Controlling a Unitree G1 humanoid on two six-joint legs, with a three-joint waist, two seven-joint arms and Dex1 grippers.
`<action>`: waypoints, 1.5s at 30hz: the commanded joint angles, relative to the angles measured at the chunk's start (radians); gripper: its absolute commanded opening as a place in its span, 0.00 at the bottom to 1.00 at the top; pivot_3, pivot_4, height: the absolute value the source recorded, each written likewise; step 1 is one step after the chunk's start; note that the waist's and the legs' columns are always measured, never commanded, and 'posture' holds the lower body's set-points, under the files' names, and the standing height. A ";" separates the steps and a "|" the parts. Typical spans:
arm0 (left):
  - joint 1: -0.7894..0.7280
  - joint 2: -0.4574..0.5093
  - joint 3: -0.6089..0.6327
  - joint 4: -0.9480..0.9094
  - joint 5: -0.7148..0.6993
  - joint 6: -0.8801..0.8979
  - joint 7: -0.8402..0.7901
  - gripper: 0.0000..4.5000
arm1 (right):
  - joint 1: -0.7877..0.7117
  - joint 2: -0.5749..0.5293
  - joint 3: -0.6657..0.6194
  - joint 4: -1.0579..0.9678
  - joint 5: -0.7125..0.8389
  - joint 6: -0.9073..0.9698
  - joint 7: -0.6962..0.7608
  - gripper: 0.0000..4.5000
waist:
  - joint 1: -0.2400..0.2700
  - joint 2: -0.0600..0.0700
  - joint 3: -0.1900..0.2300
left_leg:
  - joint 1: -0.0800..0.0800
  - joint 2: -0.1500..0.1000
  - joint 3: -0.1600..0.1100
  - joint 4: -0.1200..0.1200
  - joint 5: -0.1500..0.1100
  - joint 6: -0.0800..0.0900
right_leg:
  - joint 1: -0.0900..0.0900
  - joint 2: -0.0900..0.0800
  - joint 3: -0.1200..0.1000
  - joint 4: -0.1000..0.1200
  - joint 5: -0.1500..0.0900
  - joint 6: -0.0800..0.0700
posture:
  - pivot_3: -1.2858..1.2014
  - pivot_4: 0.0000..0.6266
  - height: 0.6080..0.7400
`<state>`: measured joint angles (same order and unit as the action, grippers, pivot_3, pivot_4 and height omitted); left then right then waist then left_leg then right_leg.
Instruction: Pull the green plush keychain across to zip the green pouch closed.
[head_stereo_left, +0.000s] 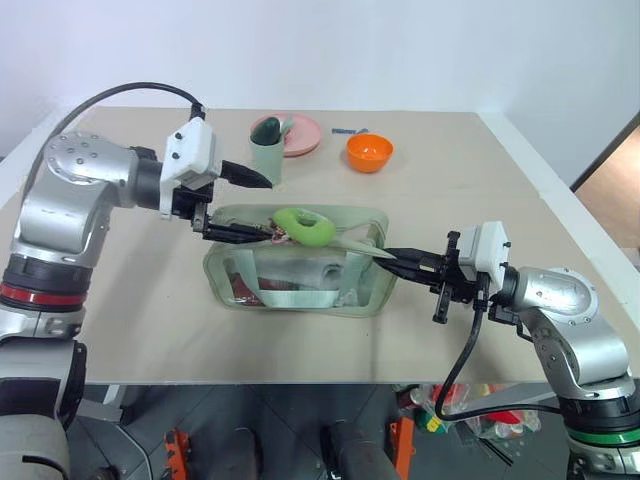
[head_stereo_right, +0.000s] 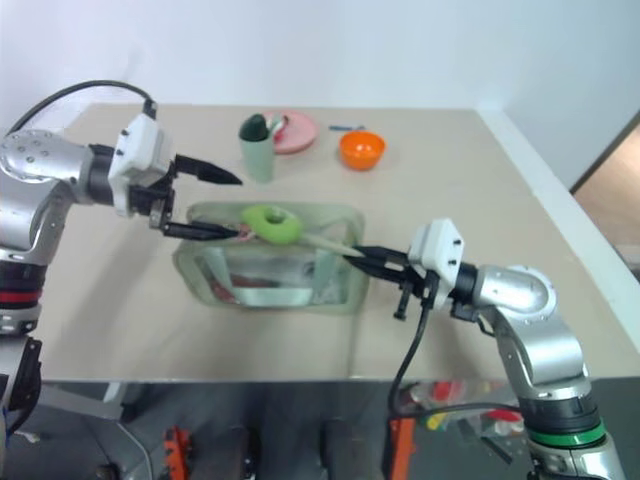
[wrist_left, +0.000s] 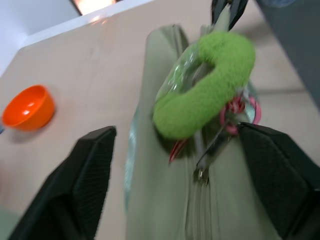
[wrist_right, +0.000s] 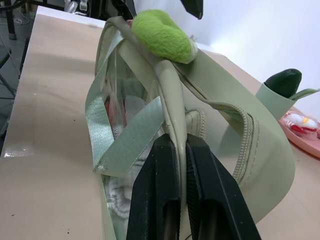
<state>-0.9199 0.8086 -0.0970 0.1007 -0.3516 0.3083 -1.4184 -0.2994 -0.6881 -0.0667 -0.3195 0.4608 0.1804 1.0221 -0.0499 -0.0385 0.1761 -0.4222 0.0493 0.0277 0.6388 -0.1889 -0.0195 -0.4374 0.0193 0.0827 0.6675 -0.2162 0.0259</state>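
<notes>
1. Check the green pouch (head_stereo_left: 300, 275): through its clear side panel you see white and red items, too blurred to identify.
2. Locate the green plush keychain (head_stereo_left: 305, 226), a curled, fuzzy lime piece lying on the pouch top, just beyond the left gripper (head_stereo_left: 243, 205).
3. Note the left gripper's fingers are spread wide, holding nothing.
4. Note the right gripper (wrist_right: 176, 165) reaches level and pinches the pouch's end fabric.

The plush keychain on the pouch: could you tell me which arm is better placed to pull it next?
Left: its open left gripper straddles the plush keychain, while the right gripper is shut on the pouch edge, bracing it.
</notes>
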 joint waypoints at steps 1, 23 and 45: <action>0.016 0.037 0.055 -0.005 0.019 -0.036 0.029 0.90 | -0.033 0.007 0.021 0.003 -0.003 -0.015 0.014 0.00 | -0.001 0.000 0.000 | 0.000 0.000 0.000 0.000 0.000 0.000 | 0.000 0.000 0.000 0.000 0.000 0.000 | 0.52 0.24 1.00; 0.693 0.026 0.503 -0.530 -0.374 0.435 0.429 0.90 | -0.092 0.021 0.052 0.070 -0.005 -0.030 0.059 0.00 | -0.011 0.000 0.000 | 0.006 0.003 0.001 0.000 0.000 0.000 | 0.002 0.002 0.000 0.004 -0.003 -0.008 | 0.52 0.24 1.00; 0.706 -0.073 0.366 -0.532 -0.360 0.342 0.552 0.00 | -0.133 -0.059 -0.018 0.005 0.142 0.219 0.055 0.69 | -0.004 0.000 0.000 | 0.008 0.001 0.002 -0.001 0.000 0.000 | 0.003 0.000 0.001 0.003 -0.003 -0.009 | 0.52 0.24 1.00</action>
<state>-0.1974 0.7352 0.2744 -0.4207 -0.7061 0.6711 -0.8705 -0.4107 -0.7349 -0.0491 -0.2786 0.5794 0.3928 1.0817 -0.0540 -0.0388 0.1761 -0.4147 0.0501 0.0294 0.6376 -0.1886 -0.0195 -0.4345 0.0192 0.0840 0.6702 -0.2194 0.0170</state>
